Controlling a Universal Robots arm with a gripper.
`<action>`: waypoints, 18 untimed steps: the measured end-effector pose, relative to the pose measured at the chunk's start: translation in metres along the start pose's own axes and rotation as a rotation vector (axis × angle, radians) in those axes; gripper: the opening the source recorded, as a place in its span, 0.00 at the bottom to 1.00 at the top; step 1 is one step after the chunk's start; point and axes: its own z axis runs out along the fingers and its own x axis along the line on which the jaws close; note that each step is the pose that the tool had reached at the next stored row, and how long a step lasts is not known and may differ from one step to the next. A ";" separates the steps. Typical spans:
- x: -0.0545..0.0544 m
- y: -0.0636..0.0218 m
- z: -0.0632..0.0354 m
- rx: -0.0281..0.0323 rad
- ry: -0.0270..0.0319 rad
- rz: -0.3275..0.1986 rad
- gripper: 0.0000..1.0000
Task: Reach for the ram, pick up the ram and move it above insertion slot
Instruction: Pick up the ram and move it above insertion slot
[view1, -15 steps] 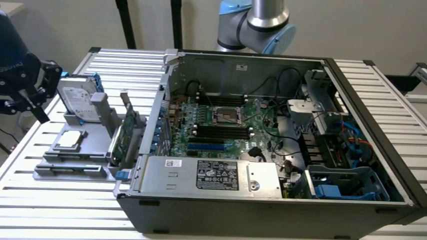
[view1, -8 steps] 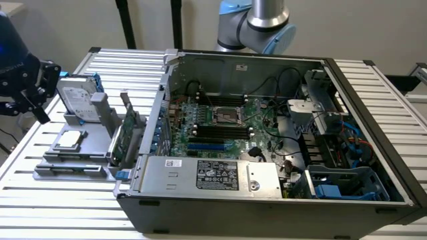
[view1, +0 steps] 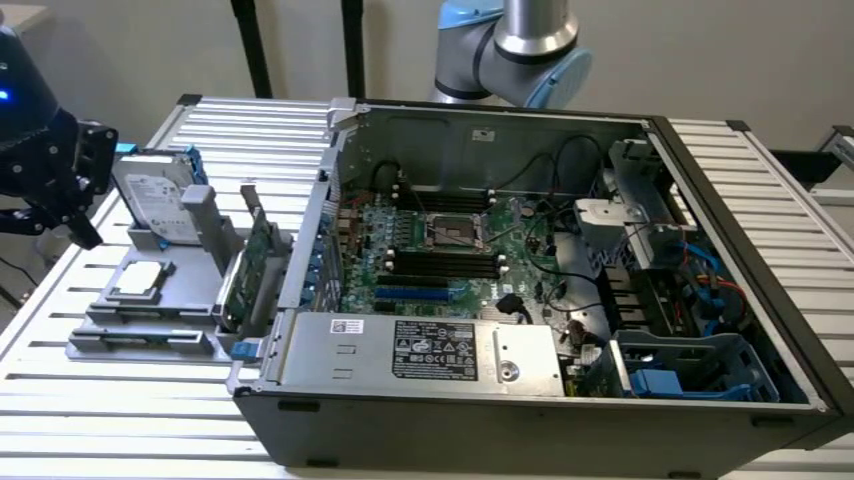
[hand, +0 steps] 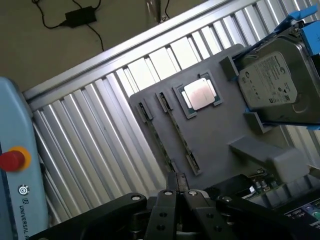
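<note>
Gripper (hand: 178, 187) fingers pinched together, holding nothing, at edge of grey holder tray (hand: 220, 130). Ram (hand: 178, 134) on edge in tray slot, long axis pointing toward gripper.

The ram (hand: 178, 134) stands on its long edge in a slot of the grey parts holder (hand: 220, 130). I see it edge-on, as a long, thin dark strip between two small end clips. One end lies just beside the square silver processor (hand: 199, 93), and a second parallel slot runs along its other side. Its flat faces are hidden from me.
</note>
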 end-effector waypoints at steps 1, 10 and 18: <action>0.000 0.0000 0.0002 0.0005 0.0002 -0.018 0.11; 0.000 -0.0001 0.0027 0.0079 0.0012 -0.183 0.11; 0.000 -0.0002 0.0052 0.0156 0.0016 -0.329 0.11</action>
